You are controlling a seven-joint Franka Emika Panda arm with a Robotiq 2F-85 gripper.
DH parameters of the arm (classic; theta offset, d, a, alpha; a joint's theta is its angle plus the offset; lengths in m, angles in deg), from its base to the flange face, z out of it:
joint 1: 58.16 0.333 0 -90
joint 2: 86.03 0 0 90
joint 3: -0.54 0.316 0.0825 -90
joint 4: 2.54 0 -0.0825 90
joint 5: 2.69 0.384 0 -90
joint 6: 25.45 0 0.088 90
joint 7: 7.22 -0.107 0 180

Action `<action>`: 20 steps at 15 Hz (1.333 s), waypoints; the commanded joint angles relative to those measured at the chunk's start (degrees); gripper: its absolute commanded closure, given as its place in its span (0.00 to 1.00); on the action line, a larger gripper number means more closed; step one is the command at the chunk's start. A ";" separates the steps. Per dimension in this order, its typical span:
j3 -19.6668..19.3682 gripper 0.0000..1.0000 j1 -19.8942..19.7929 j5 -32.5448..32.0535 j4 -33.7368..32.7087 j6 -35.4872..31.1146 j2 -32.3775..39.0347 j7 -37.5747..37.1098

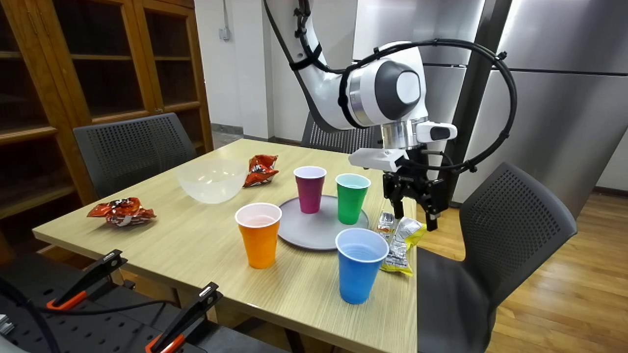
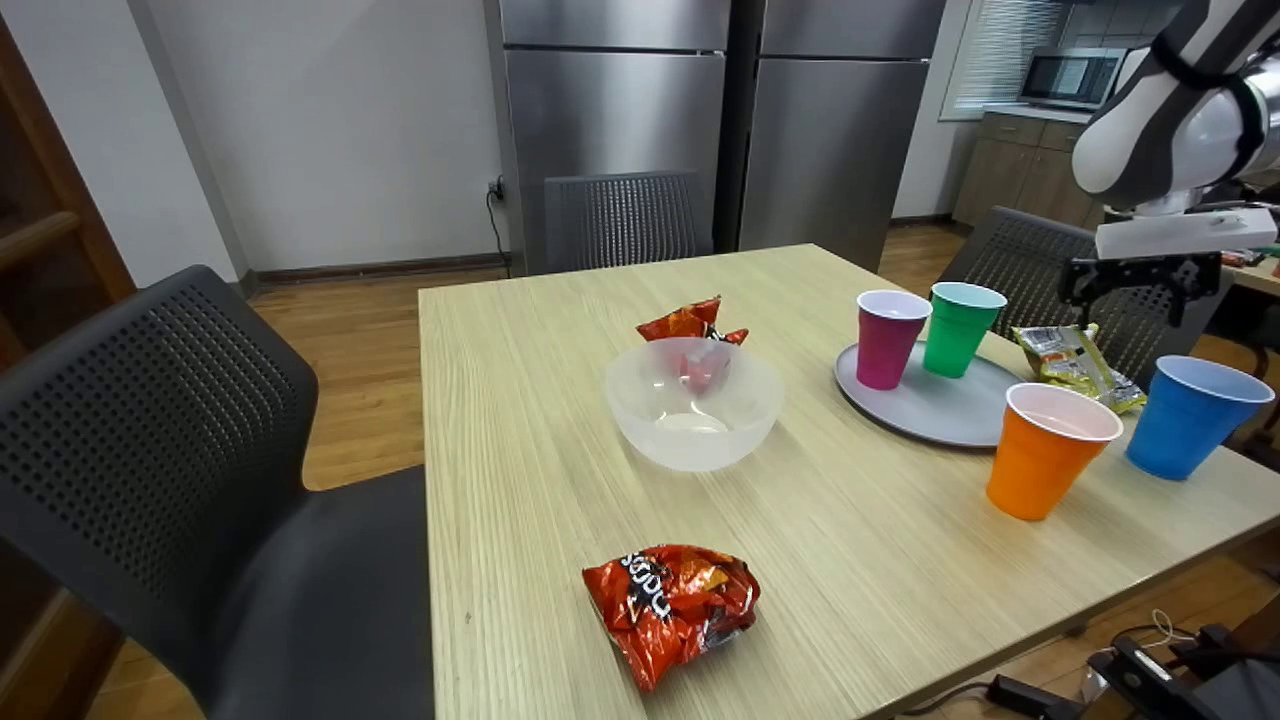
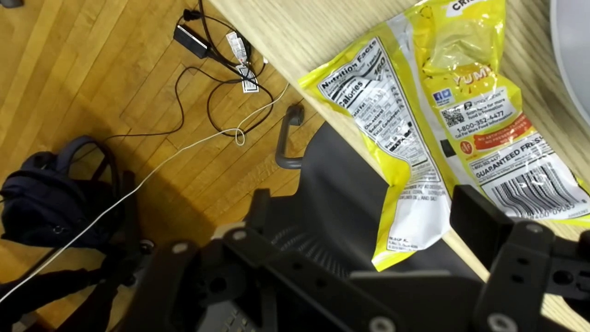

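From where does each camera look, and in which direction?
In an exterior view: by the table side with the blue plastic cup, facing steel refrigerators; arm and open jaws show.
In an exterior view: by the side with a red snack bag, facing the far chair; arm and jaws show at right.
Wrist view: behind the open jaws, which show at bottom, looking down at the yellow snack bag and wooden floor.
Both exterior views share the gray plate and frosted bowl.
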 commanded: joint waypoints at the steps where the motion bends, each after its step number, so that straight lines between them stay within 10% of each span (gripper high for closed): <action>1: -0.14 0.00 0.08 0.32 -0.26 0.12 0.22 0.28; 20: 5.42 0.00 -3.21 1.48 -0.39 -2.06 1.91 10.86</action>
